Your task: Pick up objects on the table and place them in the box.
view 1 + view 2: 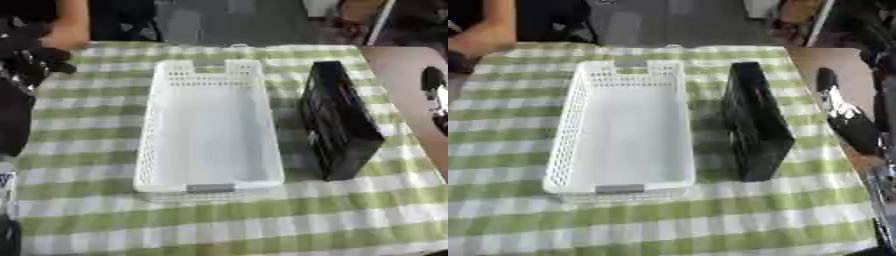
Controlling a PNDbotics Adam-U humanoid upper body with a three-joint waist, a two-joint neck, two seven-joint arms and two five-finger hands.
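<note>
On the desk under a green-and-white checked cloth (219,220), the empty white perforated plastic basket (210,125) lies just beside the tall black box-like object (754,125), which could topple if the right hand (846,122), finger state indiscernible, clips it.

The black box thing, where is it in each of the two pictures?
Left eye view: the black box stands right of the middle, close beside the white basket's right wall.
Right eye view: the black box again stands right of the middle, but sits a little further left in the picture.
Shared landmark: the white basket, lying on the green checked cloth just left of the black box in both views.
</note>
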